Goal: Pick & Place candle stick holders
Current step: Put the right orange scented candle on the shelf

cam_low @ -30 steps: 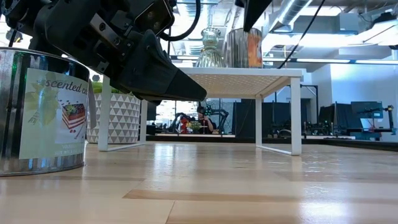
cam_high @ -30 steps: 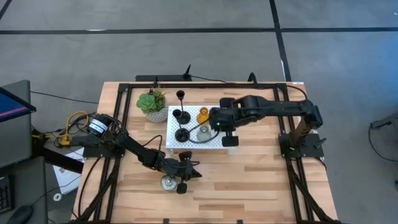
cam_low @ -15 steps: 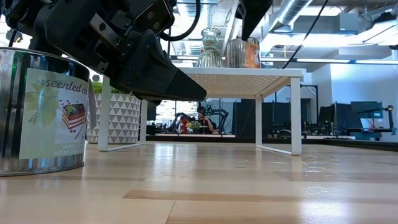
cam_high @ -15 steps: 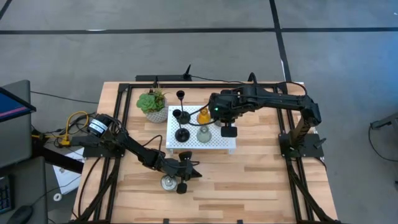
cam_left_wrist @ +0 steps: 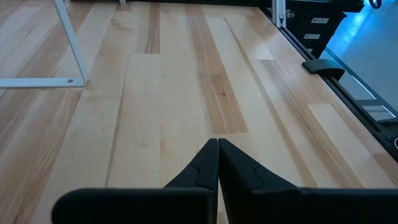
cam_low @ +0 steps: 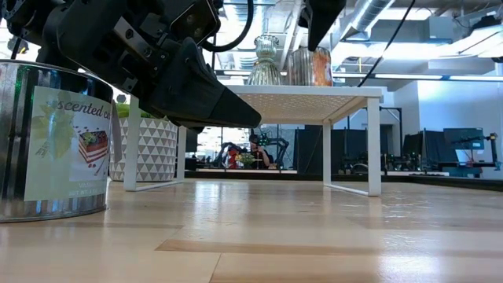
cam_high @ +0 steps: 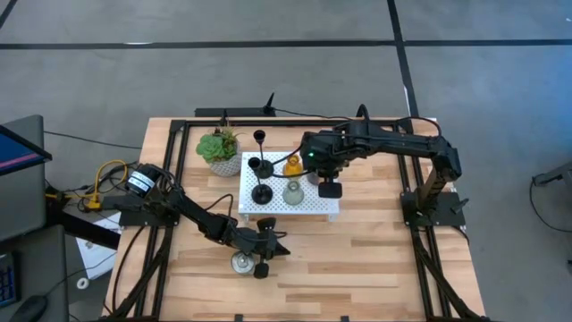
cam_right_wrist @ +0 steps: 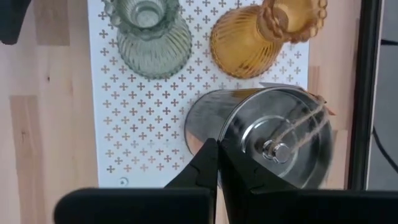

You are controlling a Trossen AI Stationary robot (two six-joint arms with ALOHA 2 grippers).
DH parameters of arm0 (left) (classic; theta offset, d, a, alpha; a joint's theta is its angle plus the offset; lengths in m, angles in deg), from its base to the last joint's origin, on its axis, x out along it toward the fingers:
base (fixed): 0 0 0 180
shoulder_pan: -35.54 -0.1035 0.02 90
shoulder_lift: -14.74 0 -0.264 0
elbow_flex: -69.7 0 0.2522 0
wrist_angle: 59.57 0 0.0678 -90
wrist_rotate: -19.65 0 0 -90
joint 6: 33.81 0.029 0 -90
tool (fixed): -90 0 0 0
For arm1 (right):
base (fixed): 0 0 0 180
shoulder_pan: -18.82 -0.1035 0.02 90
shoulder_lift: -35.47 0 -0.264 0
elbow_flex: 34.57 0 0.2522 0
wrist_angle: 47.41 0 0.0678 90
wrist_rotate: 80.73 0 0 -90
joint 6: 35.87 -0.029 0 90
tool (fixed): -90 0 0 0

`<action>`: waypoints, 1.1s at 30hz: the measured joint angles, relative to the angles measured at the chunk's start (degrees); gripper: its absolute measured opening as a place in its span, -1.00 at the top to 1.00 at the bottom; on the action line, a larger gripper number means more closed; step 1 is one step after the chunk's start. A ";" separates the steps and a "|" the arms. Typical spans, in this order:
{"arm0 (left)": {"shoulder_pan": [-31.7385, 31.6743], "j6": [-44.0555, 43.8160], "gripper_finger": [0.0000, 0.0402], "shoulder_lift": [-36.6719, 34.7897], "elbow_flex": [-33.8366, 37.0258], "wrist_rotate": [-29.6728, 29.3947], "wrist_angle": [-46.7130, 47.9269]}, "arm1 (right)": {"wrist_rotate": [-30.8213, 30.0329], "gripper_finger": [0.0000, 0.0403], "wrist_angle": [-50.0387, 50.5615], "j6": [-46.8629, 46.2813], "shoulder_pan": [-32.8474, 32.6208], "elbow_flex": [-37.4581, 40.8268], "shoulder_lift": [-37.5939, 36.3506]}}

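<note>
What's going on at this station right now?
The right gripper hovers shut over a silvery cup standing on the white platform, beside the amber holder and the pale green holder. The left gripper sits low and shut near the table's front, next to a second silvery cup. Neither gripper holds anything.

2 black holders (cam_high: 260,193), 1 amber holder (cam_high: 292,165), 1 green holder (cam_high: 292,192), 2 silver cups (cam_right_wrist: 273,144).

The left arm is stretched low along the counter, and its pincer (cam_left_wrist: 218,163) is held closed, the fingertips pressed together. The right arm is reached out and bent at the elbow; its pincer (cam_right_wrist: 217,163) is pointed downward and likewise closed.
</note>
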 joint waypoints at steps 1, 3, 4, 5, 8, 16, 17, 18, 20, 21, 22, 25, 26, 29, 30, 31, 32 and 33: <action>0.00 0.00 0.96 0.00 0.00 0.01 0.00 | 0.05 1.00 0.27 -0.31 0.18 0.00 0.00; 0.00 0.00 0.96 0.00 0.00 0.01 0.00 | 0.12 1.00 0.55 -0.63 0.54 0.26 0.00; 0.00 0.00 0.96 0.00 0.00 0.00 0.00 | 0.20 1.00 0.38 -0.66 0.72 0.74 0.00; 0.00 0.00 0.96 0.00 0.00 0.01 0.00 | 0.52 1.00 0.19 -0.66 0.86 1.30 0.01; 0.00 0.00 0.96 0.00 0.00 0.00 0.00 | 1.32 1.00 -0.07 -0.92 1.55 2.80 0.03; 0.00 0.00 0.96 0.00 0.00 -0.01 0.00 | 2.32 1.00 -2.04 -1.31 1.53 3.80 -0.17; 0.00 0.00 0.96 0.00 0.00 -0.01 0.00 | 2.32 1.00 -2.03 -1.32 1.53 3.81 -0.15; 0.00 0.00 0.96 0.00 0.00 0.01 0.00 | 2.32 0.99 -2.00 -1.33 1.53 3.82 -0.15; -0.02 0.00 0.96 0.00 0.00 -0.01 0.00 | 2.30 0.96 -2.02 -1.33 1.47 3.82 -0.11; 0.00 0.00 0.96 0.00 0.00 -0.01 0.00 | 2.28 0.93 -2.00 -1.28 1.41 3.89 -0.11; -0.01 0.00 0.96 0.00 0.00 0.00 0.00 | 2.26 0.90 -2.01 -1.03 1.39 3.89 -0.07; 0.00 0.00 0.96 0.00 0.00 0.00 0.00 | 2.33 0.79 -2.00 -1.03 1.38 3.89 -0.07; -0.01 0.00 0.96 0.00 0.00 -0.01 0.00 | 2.36 0.74 -2.00 -1.05 1.37 3.89 -0.07; 0.00 0.00 0.96 0.00 0.00 -0.01 0.00 | 2.59 0.59 -1.47 -1.10 1.18 3.21 0.08; -0.02 0.00 0.96 0.00 0.00 0.01 0.00 | 2.69 0.54 -1.19 -1.33 0.92 2.64 0.22; 0.00 0.00 0.96 0.00 0.00 -0.01 0.00 | 2.69 0.50 -1.19 -1.36 0.92 2.07 0.28; 0.00 0.00 0.96 0.00 0.00 0.00 0.00 | 2.69 0.45 -1.19 -1.34 0.91 1.44 0.28; 0.00 0.00 0.96 0.00 0.00 -0.01 0.00 | 2.69 0.41 -1.03 -1.33 0.77 0.74 0.28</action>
